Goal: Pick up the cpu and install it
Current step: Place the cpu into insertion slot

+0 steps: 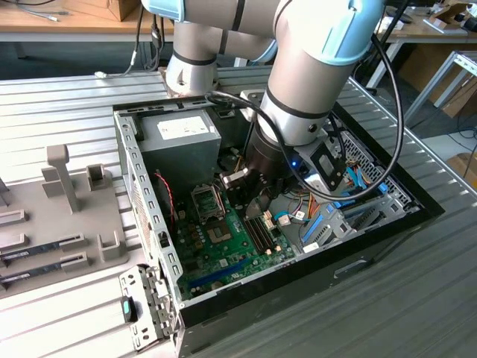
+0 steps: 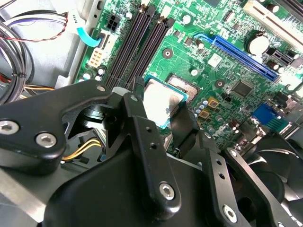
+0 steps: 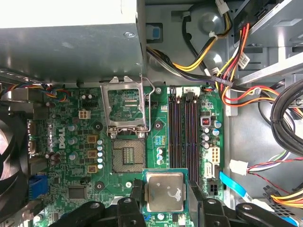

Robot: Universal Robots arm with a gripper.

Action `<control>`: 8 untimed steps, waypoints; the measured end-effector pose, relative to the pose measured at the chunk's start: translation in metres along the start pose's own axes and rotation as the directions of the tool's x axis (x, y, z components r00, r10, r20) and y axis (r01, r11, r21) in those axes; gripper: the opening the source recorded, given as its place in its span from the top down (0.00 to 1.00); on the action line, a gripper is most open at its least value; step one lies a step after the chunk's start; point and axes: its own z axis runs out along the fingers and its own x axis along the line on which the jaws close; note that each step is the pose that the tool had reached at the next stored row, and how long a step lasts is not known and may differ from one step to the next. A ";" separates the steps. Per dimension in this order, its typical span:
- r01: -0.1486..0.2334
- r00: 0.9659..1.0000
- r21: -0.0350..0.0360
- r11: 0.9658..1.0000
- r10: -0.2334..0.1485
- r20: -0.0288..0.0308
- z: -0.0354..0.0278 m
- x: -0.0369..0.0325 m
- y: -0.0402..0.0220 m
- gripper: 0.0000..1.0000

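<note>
Note: your black two-fingered pincer [image 2: 160, 106] is clamped on the small square silvery-grey, green-rimmed cpu [image 3: 164, 191], held over the green motherboard [image 3: 109, 182] near its uncovered socket [image 3: 127, 155]. Fingers [image 3: 137, 190] hide two chip edges.

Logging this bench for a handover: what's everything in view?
case: one, black, on the table
motherboard: one, green, inside the case
socket: one, open, on the motherboard
memory slots: four, black, beside the socket
power supply: one, grey, case corner
cables: several, mixed colours, inside the case
cpu: one, silvery with green rim, held over the motherboard
tray: one, grey, exterior view's left
arm: one, silver and blue, reaching into the case
gripper: one, black, shut on the cpu
</note>
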 end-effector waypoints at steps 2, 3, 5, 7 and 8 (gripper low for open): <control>0.000 1.000 0.000 1.000 0.000 0.000 0.0010 0.0000 0.0000 0.53; 0.000 1.000 0.000 1.000 0.000 0.000 0.0014 0.0000 0.0000 0.53; 0.000 1.000 0.000 1.000 0.000 0.000 0.0024 0.0002 0.0000 0.53; 0.000 1.000 0.000 1.000 0.000 0.000 0.0028 0.0010 0.0000 0.53; 0.000 1.000 0.000 1.000 0.000 0.000 0.0031 0.0013 0.0000 0.53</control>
